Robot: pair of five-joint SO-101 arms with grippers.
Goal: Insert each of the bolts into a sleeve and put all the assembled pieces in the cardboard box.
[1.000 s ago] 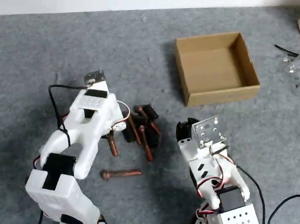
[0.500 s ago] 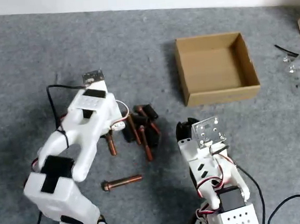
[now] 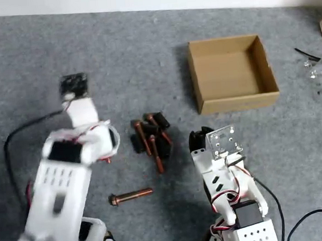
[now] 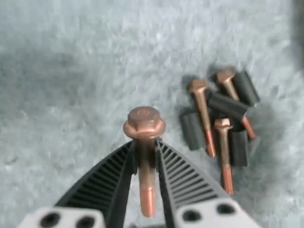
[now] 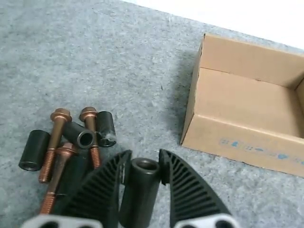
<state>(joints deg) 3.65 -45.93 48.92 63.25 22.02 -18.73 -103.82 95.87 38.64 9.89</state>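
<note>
My left wrist view shows my left gripper (image 4: 146,147) pinching a copper bolt (image 4: 144,124) by its shank, the head poking past my fingertips. In my right wrist view, my right gripper (image 5: 144,159) is clamped around a black sleeve (image 5: 141,187). The high view adds a lone bolt (image 3: 131,196) toward the table's near edge, the pile of bolts and sleeves (image 3: 151,137) mid-table, and the cardboard box (image 3: 237,101) toward the far right.

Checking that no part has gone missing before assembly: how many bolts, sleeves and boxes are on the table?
Bolts: 5, one of them in the left gripper
Sleeves: 5, one of them in the right gripper
Cardboard box: 1
Total: 11
</note>
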